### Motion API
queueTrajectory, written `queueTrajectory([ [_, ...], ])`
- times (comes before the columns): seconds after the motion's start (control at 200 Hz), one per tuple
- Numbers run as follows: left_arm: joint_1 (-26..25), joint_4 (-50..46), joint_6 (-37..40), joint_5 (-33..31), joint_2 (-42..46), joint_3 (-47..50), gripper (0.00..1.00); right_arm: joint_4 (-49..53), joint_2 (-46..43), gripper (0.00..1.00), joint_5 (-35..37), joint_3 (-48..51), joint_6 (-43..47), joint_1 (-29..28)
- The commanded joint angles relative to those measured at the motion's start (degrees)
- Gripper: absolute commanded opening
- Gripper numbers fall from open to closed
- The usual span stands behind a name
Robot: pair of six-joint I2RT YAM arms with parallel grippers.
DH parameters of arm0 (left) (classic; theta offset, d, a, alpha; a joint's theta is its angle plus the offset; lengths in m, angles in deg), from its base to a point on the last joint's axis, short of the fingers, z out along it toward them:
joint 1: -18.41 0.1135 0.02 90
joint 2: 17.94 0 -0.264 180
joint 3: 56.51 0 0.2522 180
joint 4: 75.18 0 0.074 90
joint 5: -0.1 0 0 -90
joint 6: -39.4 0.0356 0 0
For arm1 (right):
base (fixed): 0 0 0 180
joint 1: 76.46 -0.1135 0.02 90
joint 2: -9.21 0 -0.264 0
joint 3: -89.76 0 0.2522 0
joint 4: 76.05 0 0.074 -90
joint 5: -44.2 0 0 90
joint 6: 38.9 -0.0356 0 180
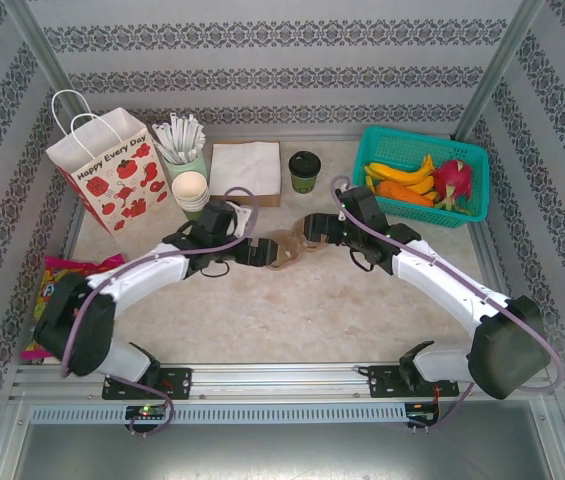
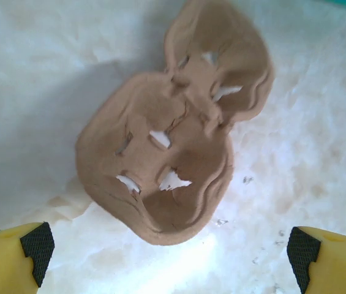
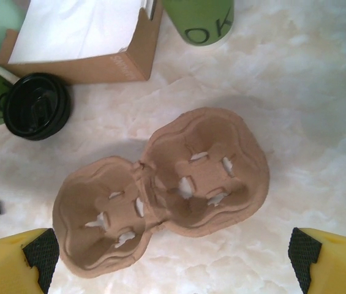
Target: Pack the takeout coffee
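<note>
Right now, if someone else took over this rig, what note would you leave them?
Left pincer: open, empty, at the left end of the pulp cup carrier.
Right pincer: open, empty, at its right end.
Takeout coffee: lidded, upright at the back, between the napkin box and the teal basket.
Carrier: mid-table, nothing in it. Paper bag stands back left.
Done: nothing packed yet.
Left: probably seat the coffee in the carrier, perhaps then the bag.

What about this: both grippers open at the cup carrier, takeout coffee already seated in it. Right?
No. The left gripper and right gripper are open at the cup carrier, but the takeout coffee isn't in it: the top external view shows it standing beside the napkin box.
</note>
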Motion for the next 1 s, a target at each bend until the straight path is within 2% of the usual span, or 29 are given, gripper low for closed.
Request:
queueTrajectory([
  [0.0, 1.03, -8.42, 2.05, -2.97, 7.66, 0.54, 1.0, -0.7, -0.7, 0.98, 6.46, -0.19, -2.64, 0.12],
  [0.12, 2.73, -17.29, 1.4, -5.72, 15.36, -1.52, 1.0, -3.65, -1.96, 0.98, 7.38, 1.27, -3.26, 0.03],
  [0.23, 5.92, -26.54, 0.54, -7.92, 18.93, -7.95, 1.0, -5.46, -2.8, 0.98, 7.95, 2.05, -3.25, 0.04],
  [0.345, 10.41, -36.39, -1.95, -15.94, 18.79, -17.96, 1.0, -5.49, -3.07, 0.98, 8.39, 1.79, -3.09, 0.03],
  [0.46, 17.82, -44.44, -5.43, -21.48, 15.84, -26.78, 1.0, -5.89, -3.5, 0.98, 7.93, 1.7, -2.4, -0.33],
  [0.609, 28.79, -44.35, -7.36, -24.59, 14.62, -31.13, 1.0, -5.57, -3.7, 0.98, 8.61, 1.63, -0.46, -1.11],
  [0.734, 40.88, -42.05, -10.81, -21.35, 14.02, -33.46, 1.0, -4.96, -3.9, 0.98, 9.12, 1.62, 0.33, -1.46],
  [0.879, 45.01, -45.61, -10.27, -21.61, 10.39, -39.72, 1.0, -3.58, -4.05, 0.98, 10.24, 1.31, 0.76, -1.81],
  [0.999, 52.79, -45.84, -10.69, -19.02, 6.84, -41.85, 1.0, -3.65, -4.23, 0.97, 10.65, 1.78, 0.57, -2.07],
])
